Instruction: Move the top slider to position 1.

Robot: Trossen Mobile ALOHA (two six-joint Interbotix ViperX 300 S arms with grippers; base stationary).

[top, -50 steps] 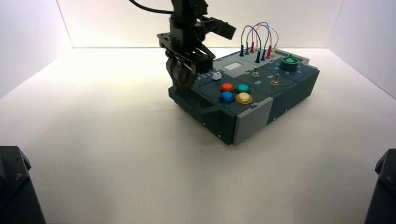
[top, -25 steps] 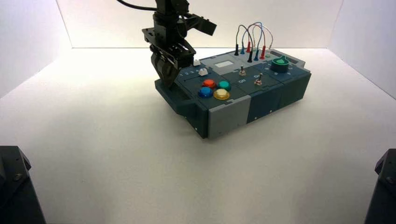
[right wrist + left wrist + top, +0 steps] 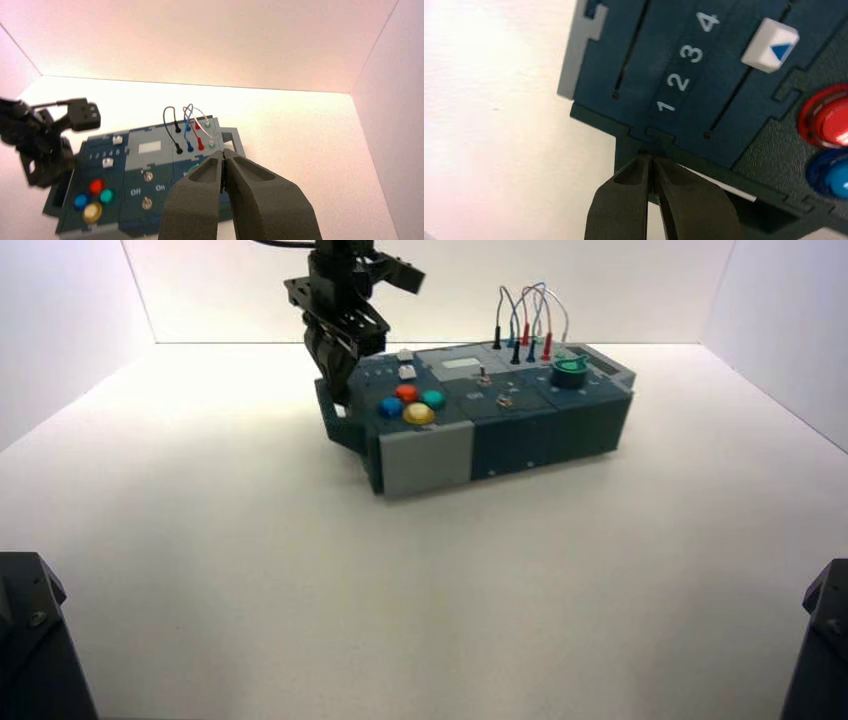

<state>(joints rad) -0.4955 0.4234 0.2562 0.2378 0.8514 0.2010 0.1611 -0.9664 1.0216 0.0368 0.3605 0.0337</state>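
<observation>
On the white surface point(image 3: 300, 570) the box point(image 3: 520, 430) stands in the upper middle of the high view, and our left claw point(image 3: 338, 388) hangs at its left end, in the upper left of centre. In the left wrist view this claw point(image 3: 649, 161) has its two fingers point(image 3: 619, 200) pressed together with nothing between them, the tips at the box's edge just below position 1 point(image 3: 665, 106); we cannot tell whether they touch it. The numerals 1 to 4 run between two dark tracks. The top slider point(image 3: 404, 355) is the farther of the two white knobs, well along its track point(image 3: 629, 50) from the 1 end. The near slider's knob point(image 3: 770, 44), marked with a blue triangle, sits beside the 4, with the red button point(image 3: 826, 117) and blue button point(image 3: 831, 172) at the frame's right edge. Our right claw point(image 3: 223, 156) fills the lower middle of its own view, fingers closed on nothing, with the box's wires point(image 3: 190, 125) beyond it.
</observation>
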